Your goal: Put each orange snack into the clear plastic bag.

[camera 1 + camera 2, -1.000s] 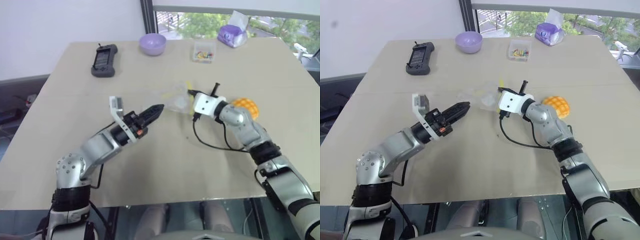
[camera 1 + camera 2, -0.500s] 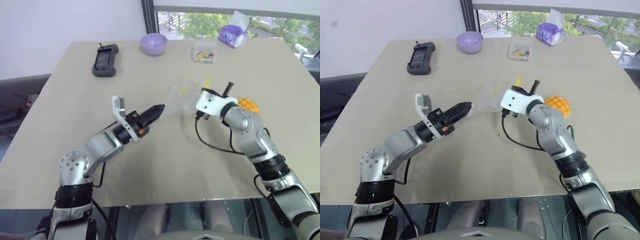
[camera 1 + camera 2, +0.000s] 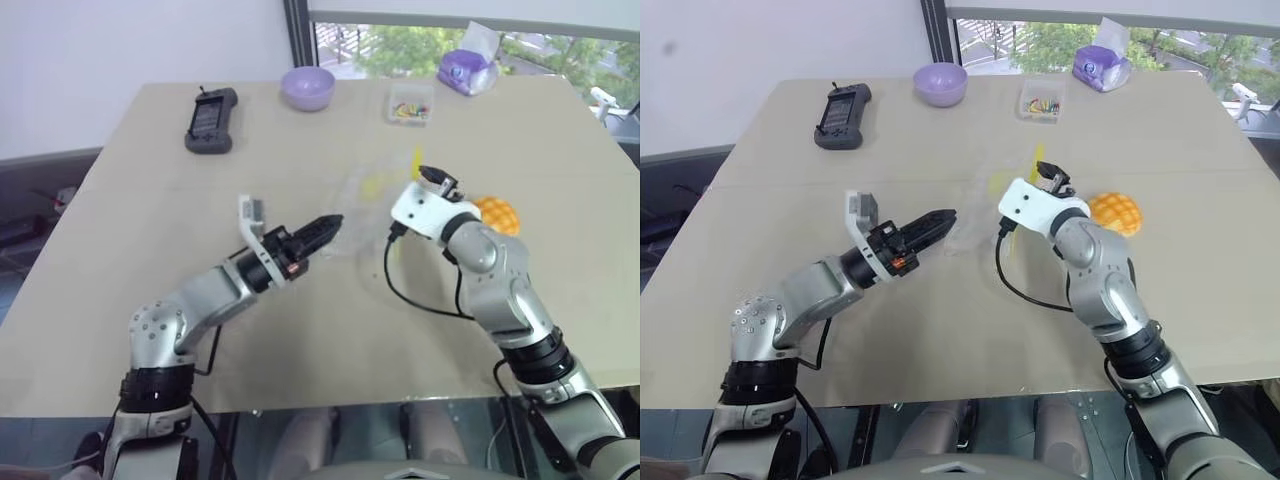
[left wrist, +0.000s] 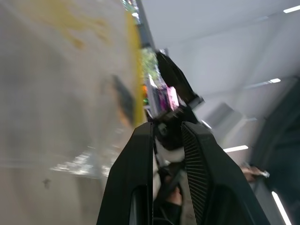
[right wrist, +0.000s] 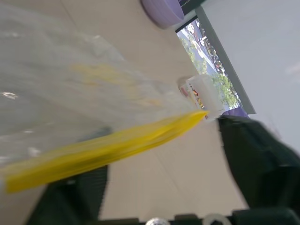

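orange snack (image 3: 1114, 212) on desk (image 3: 790, 180), toward its right edge, outside bag; looks soft, light: take by its sides | clear plastic bag (image 3: 362, 198) mid-desk, limp, slippery | left gripper (image 3: 940, 218) slightly open beside bag, gripping nothing | right gripper (image 5: 154, 187) spread wide around yellow seal strip (image 5: 112, 145), gripping nothing

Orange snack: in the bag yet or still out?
Out. The orange snack lies bare on the table behind the right arm, while the clear plastic bag rests between the two grippers.

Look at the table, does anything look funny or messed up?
Only one thing: the clear plastic bag rests crumpled on the table between the left gripper and the right gripper, with its yellow strip sticking up. The orange snack sits on the table, not in the bag.
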Motion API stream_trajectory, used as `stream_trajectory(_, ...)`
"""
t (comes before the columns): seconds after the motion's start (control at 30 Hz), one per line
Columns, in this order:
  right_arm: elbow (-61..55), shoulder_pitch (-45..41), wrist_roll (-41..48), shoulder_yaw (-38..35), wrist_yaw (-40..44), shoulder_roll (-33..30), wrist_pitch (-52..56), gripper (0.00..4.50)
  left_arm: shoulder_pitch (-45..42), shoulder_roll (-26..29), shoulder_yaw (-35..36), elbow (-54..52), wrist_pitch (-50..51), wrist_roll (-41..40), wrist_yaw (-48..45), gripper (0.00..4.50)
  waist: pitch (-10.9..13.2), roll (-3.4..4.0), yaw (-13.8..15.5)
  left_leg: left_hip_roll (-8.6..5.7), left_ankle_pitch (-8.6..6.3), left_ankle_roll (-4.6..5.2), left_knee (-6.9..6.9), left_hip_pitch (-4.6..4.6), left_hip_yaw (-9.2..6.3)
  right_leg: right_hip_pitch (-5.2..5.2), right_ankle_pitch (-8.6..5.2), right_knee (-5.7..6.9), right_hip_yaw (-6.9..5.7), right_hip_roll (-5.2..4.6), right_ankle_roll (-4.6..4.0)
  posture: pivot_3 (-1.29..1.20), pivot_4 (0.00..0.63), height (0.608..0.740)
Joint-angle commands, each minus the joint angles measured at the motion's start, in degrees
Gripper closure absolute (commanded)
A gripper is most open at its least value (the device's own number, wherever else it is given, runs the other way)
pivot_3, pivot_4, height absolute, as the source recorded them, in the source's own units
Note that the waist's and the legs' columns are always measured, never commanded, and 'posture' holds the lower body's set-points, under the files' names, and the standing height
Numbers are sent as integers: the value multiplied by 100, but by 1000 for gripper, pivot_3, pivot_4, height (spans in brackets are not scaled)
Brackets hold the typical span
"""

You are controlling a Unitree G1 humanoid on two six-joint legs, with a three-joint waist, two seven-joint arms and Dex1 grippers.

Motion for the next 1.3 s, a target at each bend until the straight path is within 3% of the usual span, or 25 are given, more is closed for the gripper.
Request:
stream_trajectory(0.03, 22, -244, -29, 3, -220, 95, -100, 40, 99, -55, 52, -286, 31, -159, 45, 3479, 0, 0, -10, 0, 0, 0, 0, 0, 1, 0, 0, 0, 0, 0, 0, 0, 150, 740)
stream_trajectory(0.23, 218, -296, 52, 10, -339, 183, -141, 40, 630, -376, 116, -489, 134, -159, 387, 3479, 0, 0, 0, 0, 0, 0, -3, 0, 0, -1, 0, -2, 0, 0, 0, 0, 150, 740)
stream_trajectory(0.47, 379, -410, 122, -6, -435, 202, -243, 40, 821, -511, -70, -733, -503, -159, 1178, 3479, 0, 0, 6, 1, 0, 0, -3, 2, 0, -1, 0, -1, 0, 0, -1, 0, 150, 740)
stream_trajectory(0.67, 422, -433, 160, -18, -452, 194, -275, 0, 1074, -765, -249, -917, -719, -159, 1665, 969, 0, 0, 15, 0, 0, 0, -5, 1, 4, 0, 0, -4, 2, -1, -1, 0, 150, 740)
stream_trajectory(0.93, 452, -485, 213, -35, -448, 192, -293, 0, 916, -906, -330, -711, -906, -119, 1815, 969, 0, 0, 19, 0, 0, 0, -4, 2, 5, 1, 0, -3, 2, 0, -2, 0, 150, 740)
stream_trajectory(1.3, 484, -544, 258, -27, -462, 234, -266, 0, 163, -1601, -512, 438, -1038, 741, 1694, 969, 0, 0, 51, -2, 0, 0, -4, 1, 5, 1, 1, -4, 1, 0, -2, 0, 150, 740)
